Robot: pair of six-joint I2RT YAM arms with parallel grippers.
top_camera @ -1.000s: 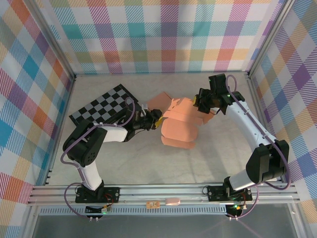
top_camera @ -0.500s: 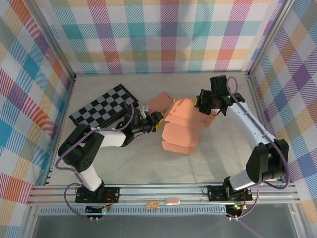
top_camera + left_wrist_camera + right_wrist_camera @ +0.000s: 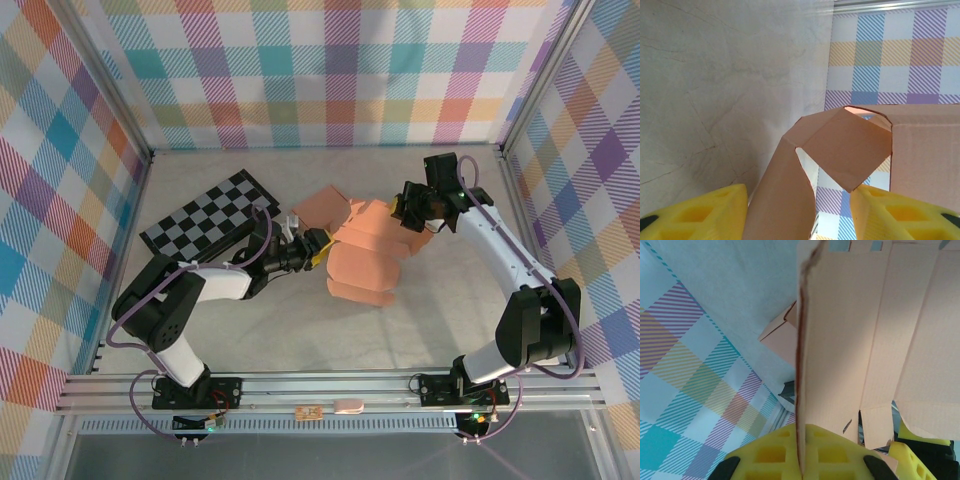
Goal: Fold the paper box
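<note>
**Left jaws eased apart around a box flap; right grip unchanged**

Since the earlier top view, the left gripper point(image 3: 318, 250) has parted its jaws further, and its arm's elbow has swung toward the lower left of the frame. The right arm has scarcely shifted.

The paper box point(image 3: 365, 255), salmon-coloured cardboard and only partly folded, lies at the centre of the top view on the pale table point(image 3: 300, 330). Its panels spread from centre toward upper right.

In the left wrist view a bent flap point(image 3: 785, 200) rises between the two yellow pads point(image 3: 695, 215). The pad at lower left sits just beside the flap. The pad at lower right stands clear of it, with plaid showing through the gap. The left gripper is therefore released, with nothing pinched.

The right gripper point(image 3: 405, 212), right of centre in the top view, is clenched on the box. In the right wrist view an upright panel point(image 3: 840, 340) runs edge-on down into the closed yellow pads at the bottom of the frame.

A checkerboard mat point(image 3: 205, 218) lies at left of centre in the top view, its right end close to the box. Plaid walls point(image 3: 330, 70) enclose the table.
</note>
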